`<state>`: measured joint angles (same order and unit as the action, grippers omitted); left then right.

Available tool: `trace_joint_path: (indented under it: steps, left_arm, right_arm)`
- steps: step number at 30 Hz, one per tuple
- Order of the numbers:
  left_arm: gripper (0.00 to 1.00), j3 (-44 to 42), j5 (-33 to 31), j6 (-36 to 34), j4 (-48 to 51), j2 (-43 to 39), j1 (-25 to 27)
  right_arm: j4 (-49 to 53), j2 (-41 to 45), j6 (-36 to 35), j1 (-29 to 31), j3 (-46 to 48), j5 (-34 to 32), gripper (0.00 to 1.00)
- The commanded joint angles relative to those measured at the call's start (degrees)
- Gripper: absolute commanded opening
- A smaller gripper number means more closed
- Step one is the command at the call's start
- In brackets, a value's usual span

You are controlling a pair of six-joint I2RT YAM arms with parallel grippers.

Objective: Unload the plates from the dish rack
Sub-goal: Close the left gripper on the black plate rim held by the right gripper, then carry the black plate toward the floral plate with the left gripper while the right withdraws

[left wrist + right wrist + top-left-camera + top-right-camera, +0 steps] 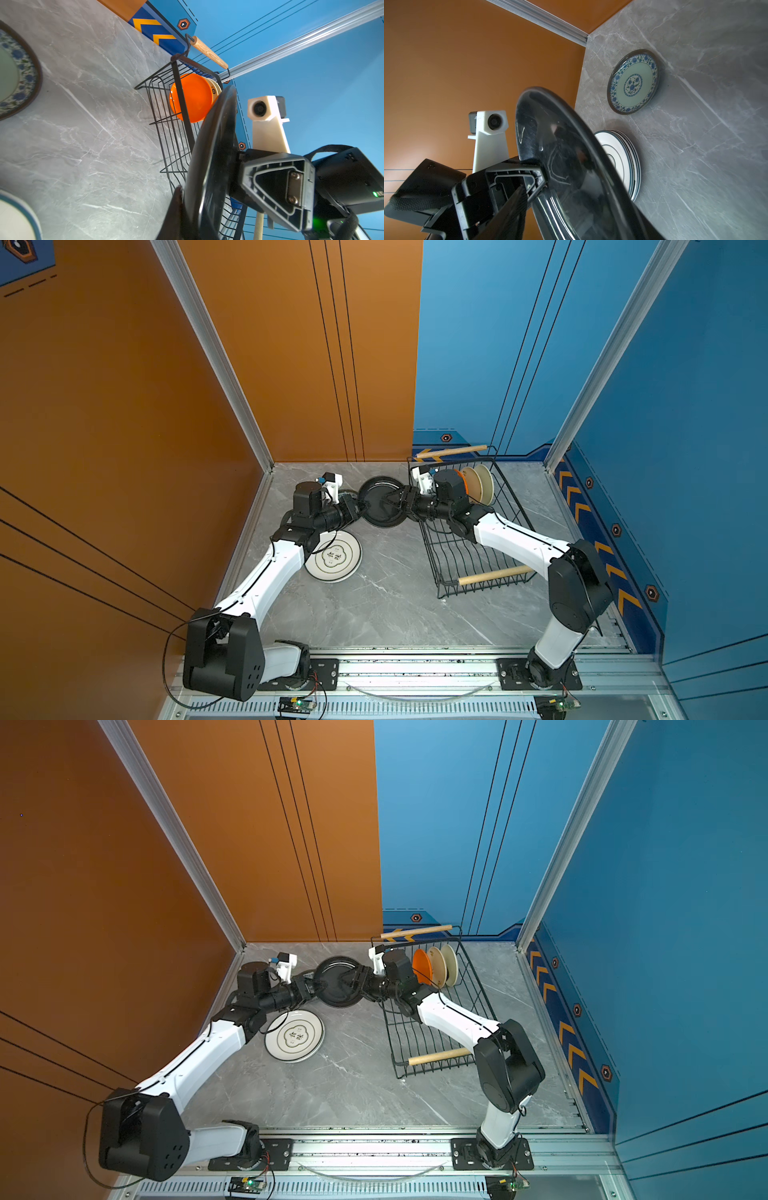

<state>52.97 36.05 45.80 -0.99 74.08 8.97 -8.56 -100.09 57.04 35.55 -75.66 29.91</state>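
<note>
arms (270,576): white links, black joints | cables (166,664): black | wrist cameras (332,483): white housings

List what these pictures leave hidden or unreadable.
- Teal-patterned plate: cut off by the left wrist view's edge; mostly under the left arm in both top views.
- White plate stack: count unclear; the black plate covers part in the right wrist view.
- Right tool: grip on the black plate unclear; black on black in both top views.
</note>
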Motion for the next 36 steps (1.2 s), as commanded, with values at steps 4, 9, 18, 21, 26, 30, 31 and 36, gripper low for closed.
trace_joint_path:
  steps: [4,9,18,21,26,30,31,36]
  left_arm:
    - [0.00,-0.8,-0.5,-2.0,3.8,-3.1,-3.1]
    - [0.00,-0.9,0.4,-2.1,4.6,-4.0,-5.4]
    - [0.00,-1.0,0.8,-2.0,6.4,-5.5,-9.5]
    - [0.00,-0.9,-0.1,-2.8,8.2,-5.7,-10.9]
    - [0.00,-0.5,-2.6,-3.9,11.0,-6.0,-13.2]
    - [0.00,0.9,-5.6,-5.4,15.1,-5.2,-15.0]
    - [0.00,1.3,-6.2,-5.6,15.4,-5.0,-15.2]
    - [0.00,4.2,-9.1,-6.6,17.2,-2.2,-16.4]
  right_arm:
    - [11.4,1.9,-9.7,-1.0,-4.2,-5.5,0.75]
    - [13.6,3.1,-11.7,-2.2,-3.8,-7.2,0.77]
    - [17.8,6.2,-15.0,-5.4,-2.9,-8.9,0.78]
    - [20.7,7.8,-17.6,-6.6,-3.5,-9.5,0.78]
    - [31.8,10.0,-26.9,-7.3,-8.5,-14.2,0.81]
    - [41.9,11.8,-36.8,-6.8,-13.0,-24.3,0.86]
    - [43.2,12.3,-38.4,-6.8,-13.3,-26.5,0.94]
    - [46.8,15.2,-44.5,-7.2,-12.9,-39.0,1.00]
